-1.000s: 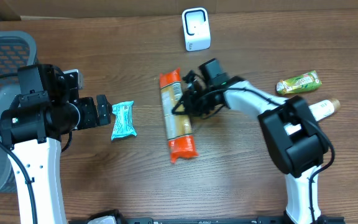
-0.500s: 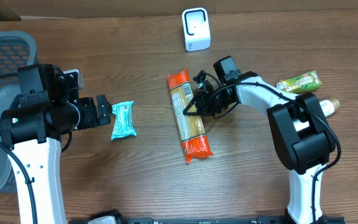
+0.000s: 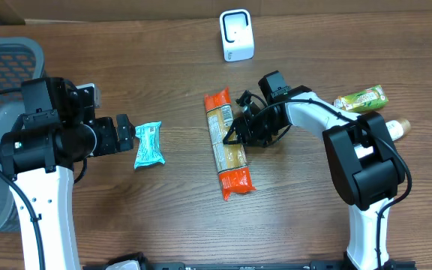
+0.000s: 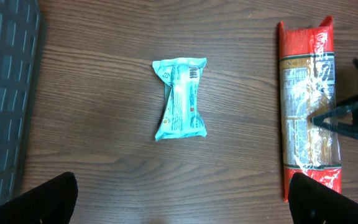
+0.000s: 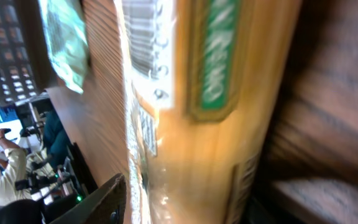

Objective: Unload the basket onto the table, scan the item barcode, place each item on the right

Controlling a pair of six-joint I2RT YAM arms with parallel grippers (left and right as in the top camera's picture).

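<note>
A long pasta package with orange-red ends lies on the wooden table, near the middle. My right gripper stands open at its right edge, jaws spread around the package's side. Up close in the right wrist view the package fills the space between the fingers, and a barcode shows on its clear wrap. The white scanner stands at the back, facing forward. My left gripper is open, just left of a teal snack packet; its wrist view shows that packet and the pasta package.
A grey basket sits at the far left. A green snack bar and a white bottle lie at the right, behind my right arm.
My right arm dragged the pasta package to the right. Its jaws have since widened, and the package rests a little lower. The left arm is still.
</note>
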